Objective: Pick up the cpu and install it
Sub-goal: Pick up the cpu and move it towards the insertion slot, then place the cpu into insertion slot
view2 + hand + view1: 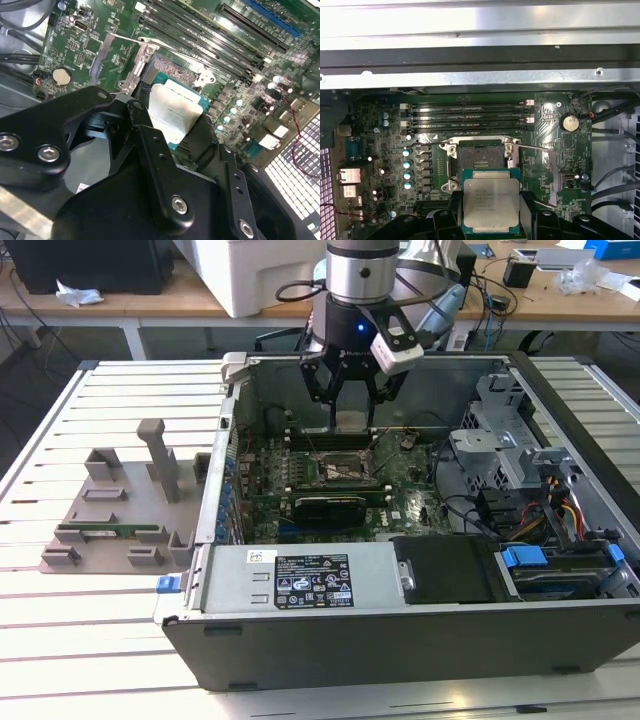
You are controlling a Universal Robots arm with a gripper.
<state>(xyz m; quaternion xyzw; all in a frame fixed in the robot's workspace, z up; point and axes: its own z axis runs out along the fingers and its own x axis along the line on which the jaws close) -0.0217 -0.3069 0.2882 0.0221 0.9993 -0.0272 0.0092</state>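
Observation:
The cpu (352, 421), a flat square chip with a pale silvery top, hangs inside the open computer case (400, 640), a little above the motherboard's black-framed socket (345, 468). My gripper (351, 418) is shut on it, with a black finger on either side. In both wrist views the cpu (491, 204) (172, 112) sits between the black fingers (448, 220) (142, 125). The socket (481, 159) (172, 67) lies open beneath and just beyond the chip, its metal retention frame lifted.
Memory slots (470, 114) run along one side of the socket, and the thin load lever (536, 148) sticks out beside it. A power supply (300, 580), a drive cage (500, 440) and cables crowd the case. A grey fixture tray (120, 510) lies on the exterior view's left.

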